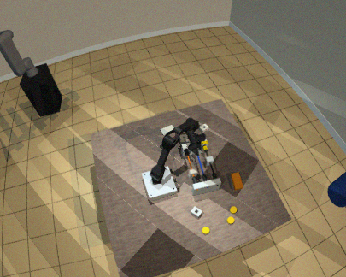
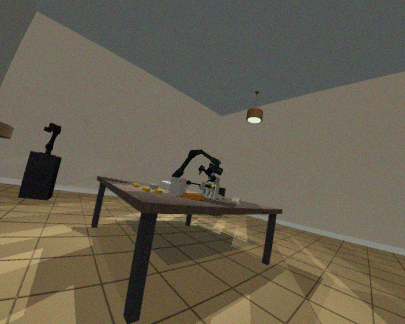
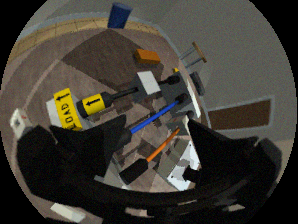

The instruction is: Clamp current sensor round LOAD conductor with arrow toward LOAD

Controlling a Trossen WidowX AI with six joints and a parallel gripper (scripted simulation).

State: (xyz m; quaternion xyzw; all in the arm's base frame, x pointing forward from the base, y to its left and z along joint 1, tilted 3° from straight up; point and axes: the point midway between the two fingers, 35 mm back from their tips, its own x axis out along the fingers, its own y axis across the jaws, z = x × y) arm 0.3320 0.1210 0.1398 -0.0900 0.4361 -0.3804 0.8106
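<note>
The white split-core sensor (image 3: 93,104) (image 1: 204,144) sits round the dark conductor (image 3: 125,99) partway along the wire rig. The black arrow on the conductor's yellow band points toward the yellow LOAD marker (image 3: 64,108) just beyond it. A blue conductor (image 3: 154,117) (image 1: 200,164) and an orange conductor (image 3: 162,144) (image 1: 189,162) run beside the dark one. My gripper (image 3: 157,120) (image 1: 195,138) is open and empty. It hangs above the rig, apart from the sensor, with its dark fingers framing the blue and orange conductors in the wrist view. I cannot tell whether the sensor is latched.
The rig's white end block (image 1: 206,185) stands next to the arm's white base (image 1: 160,189). An orange block (image 1: 236,180), three yellow discs (image 1: 231,220) and a small white cube (image 1: 196,211) lie on the table (image 2: 176,204). White tags (image 1: 167,129) lie behind the arm.
</note>
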